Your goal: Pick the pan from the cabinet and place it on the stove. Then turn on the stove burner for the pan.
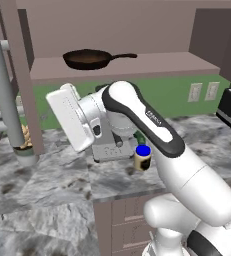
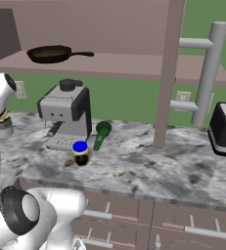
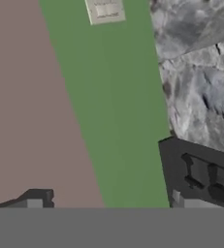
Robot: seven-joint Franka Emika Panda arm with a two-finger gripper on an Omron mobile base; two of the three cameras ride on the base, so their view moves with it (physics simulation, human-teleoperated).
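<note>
Pan (image 1: 88, 59) rests on the open cabinet (image 1: 137, 65) shelf, handle toward 3 o'clock. Gripper (image 3: 108, 201) jaws stand wide, holding nothing.

Pan (image 1: 88, 59) dark, brownish inside; cabinet (image 1: 137, 30) mauve-brown; wall (image 2: 129, 100) green; counter (image 2: 148, 166) grey marbled.

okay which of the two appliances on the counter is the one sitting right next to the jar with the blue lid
The grey coffee machine, directly beside the blue-lidded jar and under the shelf holding the pan. The black toaster sits far off at the counter's right end, past the open cabinet door.
</note>
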